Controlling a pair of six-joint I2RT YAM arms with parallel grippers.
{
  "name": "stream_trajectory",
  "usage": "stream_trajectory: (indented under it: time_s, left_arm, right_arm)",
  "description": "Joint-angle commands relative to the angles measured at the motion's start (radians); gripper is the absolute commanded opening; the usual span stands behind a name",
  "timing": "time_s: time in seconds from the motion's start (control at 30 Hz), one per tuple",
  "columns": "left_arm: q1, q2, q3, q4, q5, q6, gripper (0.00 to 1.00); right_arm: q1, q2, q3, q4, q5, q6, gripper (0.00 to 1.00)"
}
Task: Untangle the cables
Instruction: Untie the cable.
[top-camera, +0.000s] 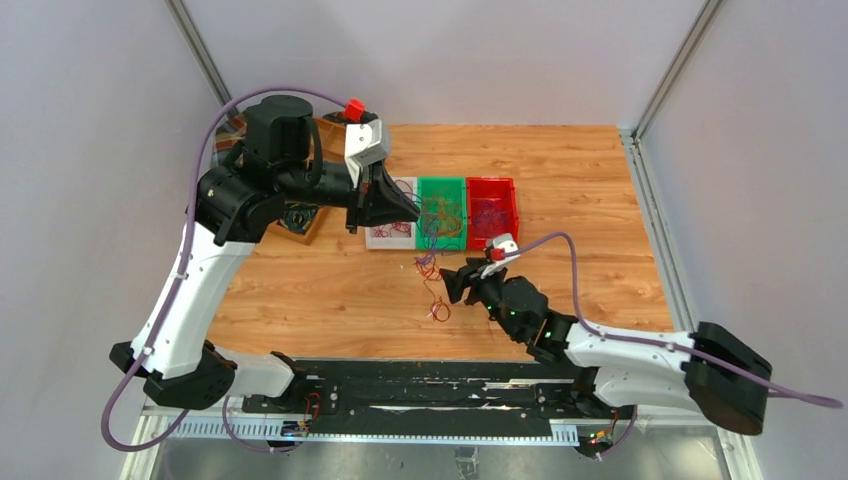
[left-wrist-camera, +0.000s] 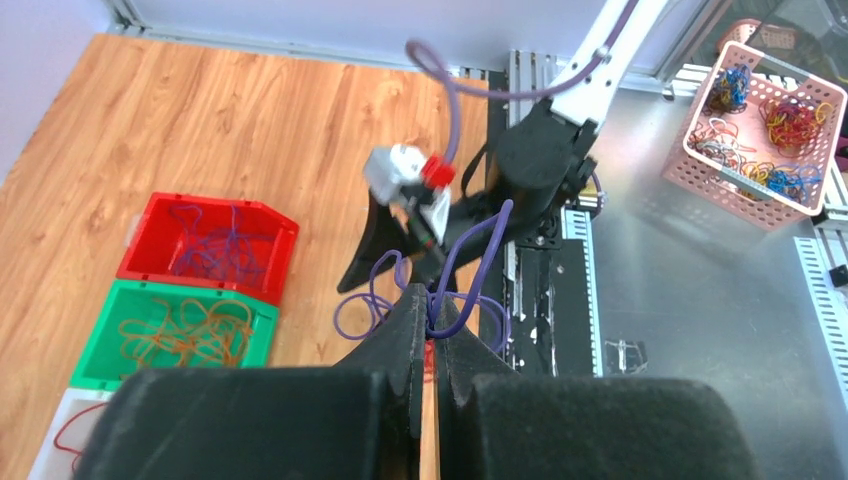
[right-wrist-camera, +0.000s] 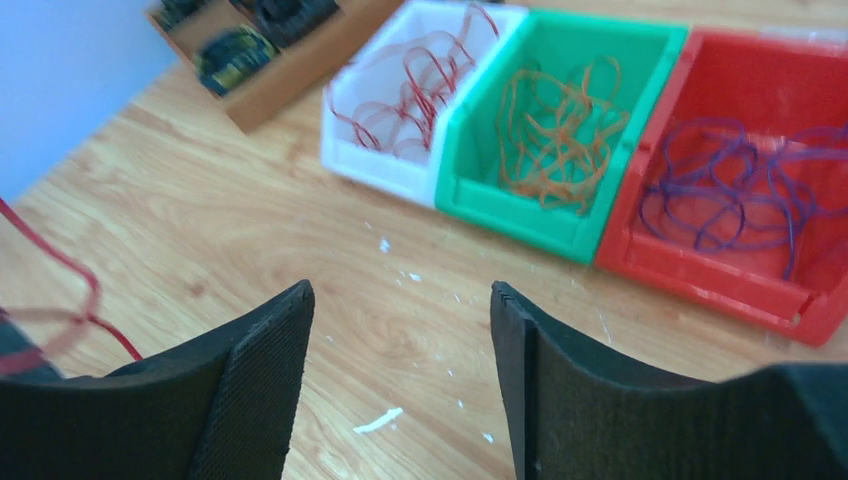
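Care helps here: the left pincer (left-wrist-camera: 430, 310), shut on a purple cable (left-wrist-camera: 470, 240), should lift it slowly and drop it in the red bin (top-camera: 514, 215), while the right pincer (right-wrist-camera: 400, 295), partly open, could hold the hanging clump (top-camera: 432, 290).

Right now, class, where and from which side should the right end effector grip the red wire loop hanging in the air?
Probably one strand of the red wire loop, pinched from the side by the right end effector: it seems to hang in the air under the left gripper, so a sideways approach would suit it best.
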Motion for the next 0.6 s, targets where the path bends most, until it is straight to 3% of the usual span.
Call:
stream_trajectory:
  time_s: [0.0,0.23,0.4,0.57]
  left_arm:
    - [-0.004,-0.012,-0.043,0.01,-0.012,0.017,0.0]
    - [-0.004,-0.03,-0.109,0.01,-0.021,0.056,0.0]
    - [-0.004,-0.038,-0.129,0.01,-0.012,0.056,0.0]
    - [-0.004,-0.046,-0.153,0.009,0.0,0.056,0.0]
  right_arm:
    - [-0.007,-0.182,0.046,-0.069,-0.057,-0.025,0.68]
    - [-0.007,-0.378,0.181,-0.285,-0.227,-0.114,0.72]
    - [-0.006,-0.346,0.289,-0.34,-0.364,-0.136,0.73]
    - [-0.005,-0.254,0.371,-0.298,-0.375,-0.147,0.73]
